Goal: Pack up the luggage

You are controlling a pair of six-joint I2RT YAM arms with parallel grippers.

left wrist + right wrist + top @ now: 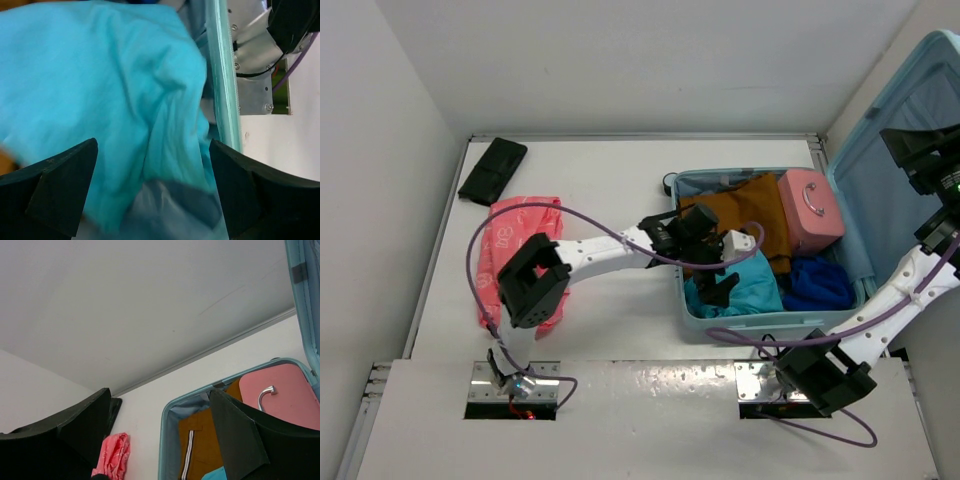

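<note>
The pale aqua luggage (692, 300) lies open at the table's right, its lid (880, 190) standing up against the wall. Inside lie a mustard garment (740, 215), a small pink case (810, 210), a dark blue garment (820, 285) and a teal garment (750, 292). My left gripper (718, 288) hangs open just over the teal garment (100, 75), one finger on each side, near the luggage's front rim (222, 75). My right gripper (917, 152) is open and empty, held high by the lid. From there it looks level out over the luggage (170, 440).
A crumpled pink plastic bag (520, 250) lies on the table's left, partly under my left arm, and shows in the right wrist view (112, 455). A flat black pouch (492, 170) lies at the back left. The white walls stand close around the table.
</note>
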